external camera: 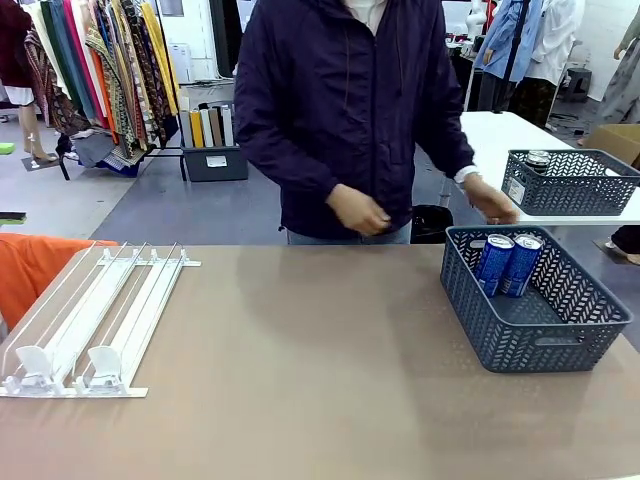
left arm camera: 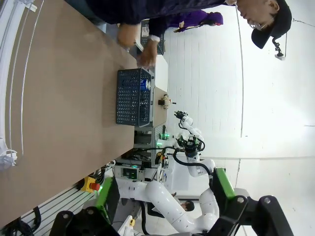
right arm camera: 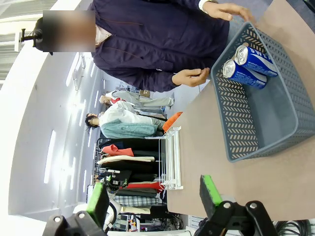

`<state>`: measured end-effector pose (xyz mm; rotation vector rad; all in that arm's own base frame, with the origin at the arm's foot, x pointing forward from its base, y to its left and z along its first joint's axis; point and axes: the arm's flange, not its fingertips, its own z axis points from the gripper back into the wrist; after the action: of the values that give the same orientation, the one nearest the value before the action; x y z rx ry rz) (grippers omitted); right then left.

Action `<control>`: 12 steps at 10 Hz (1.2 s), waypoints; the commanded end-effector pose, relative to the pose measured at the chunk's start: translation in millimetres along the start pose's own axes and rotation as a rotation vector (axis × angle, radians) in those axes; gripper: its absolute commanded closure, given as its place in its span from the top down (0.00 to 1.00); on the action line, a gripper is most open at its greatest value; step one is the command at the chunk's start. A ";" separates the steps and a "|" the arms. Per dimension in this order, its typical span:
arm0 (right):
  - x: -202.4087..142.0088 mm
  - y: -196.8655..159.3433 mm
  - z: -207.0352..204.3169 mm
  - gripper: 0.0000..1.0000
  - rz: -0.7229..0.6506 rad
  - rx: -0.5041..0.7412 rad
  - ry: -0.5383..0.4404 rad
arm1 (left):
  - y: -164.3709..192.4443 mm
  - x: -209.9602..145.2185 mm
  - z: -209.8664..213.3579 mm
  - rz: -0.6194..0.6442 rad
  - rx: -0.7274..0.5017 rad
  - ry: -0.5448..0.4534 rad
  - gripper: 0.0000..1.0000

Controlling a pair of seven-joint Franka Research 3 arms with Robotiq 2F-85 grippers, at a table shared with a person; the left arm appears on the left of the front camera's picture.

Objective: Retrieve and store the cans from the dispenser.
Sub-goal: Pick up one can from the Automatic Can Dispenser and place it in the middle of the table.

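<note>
Cans (external camera: 507, 263), two blue, are seen leaning in the right basket (external camera: 560, 345); dispenser (external camera: 95, 320) is set near left. Left gripper (left arm camera: 165, 196) and right gripper (right arm camera: 155, 196) are held spread, empty.

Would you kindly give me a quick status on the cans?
Both grippers open, left gripper, right gripper. Two blue cans in basket. Dispenser empty. Table holds basket and dispenser.

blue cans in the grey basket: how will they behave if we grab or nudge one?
The blue cans are slim, round cylinders leaning on the basket wall, so a nudge probably rolls or topples them. Their smooth printed sides may be slippery. Likely stiff, though a hard squeeze might dent.
</note>
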<state>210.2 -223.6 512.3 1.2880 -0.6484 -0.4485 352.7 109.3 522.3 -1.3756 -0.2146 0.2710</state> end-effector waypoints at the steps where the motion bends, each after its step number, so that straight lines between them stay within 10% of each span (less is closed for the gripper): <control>1: 1.9 1.7 -2.1 1.00 0.025 0.030 -0.010 | -0.6 -2.1 1.6 -0.003 0.005 0.011 1.00; 12: 1.9 1.7 -2.1 1.00 0.025 0.030 -0.010 | -0.6 -2.1 1.6 -0.003 0.005 0.011 1.00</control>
<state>210.2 -223.6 512.3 1.2880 -0.6484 -0.4485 352.7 109.3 522.3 -1.3757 -0.2146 0.2710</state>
